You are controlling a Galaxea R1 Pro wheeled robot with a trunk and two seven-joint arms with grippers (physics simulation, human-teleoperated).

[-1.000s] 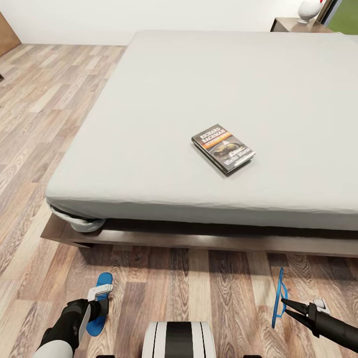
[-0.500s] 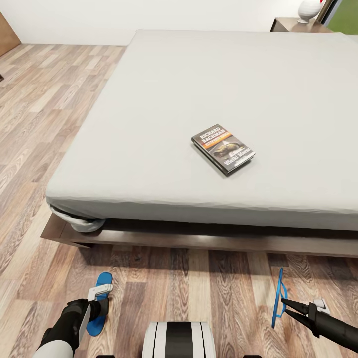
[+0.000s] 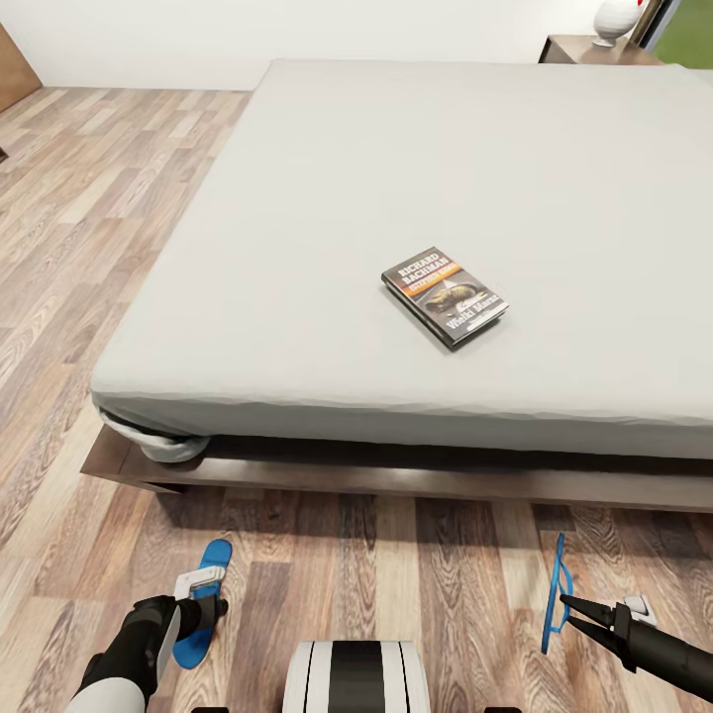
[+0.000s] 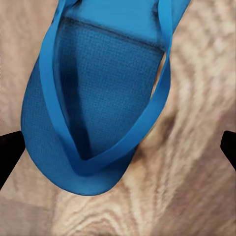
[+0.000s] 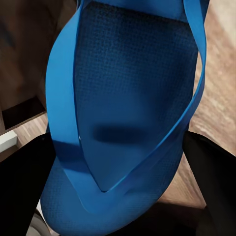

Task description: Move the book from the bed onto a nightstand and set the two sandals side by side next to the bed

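Left sandal [image 3: 203, 601] slightly shifted beneath wide-spread left fingers [image 4: 10, 152]; right fingers [image 5: 24, 191] clamped on right sandal [image 3: 556, 592].

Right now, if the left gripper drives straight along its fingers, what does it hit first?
Most likely the blue flip-flop lying flat on the plank floor: the left gripper points down at it, fingers spread either side. How much gap remains is unclear.

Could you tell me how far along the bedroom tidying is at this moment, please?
Nothing looks finished. The book lies on the bed, away from the nightstand. In hand: the right gripper holds one sandal on edge; the left gripper, jaws open, sits over the other sandal, flat on the floor. Left: pairing the sandals, moving the book.
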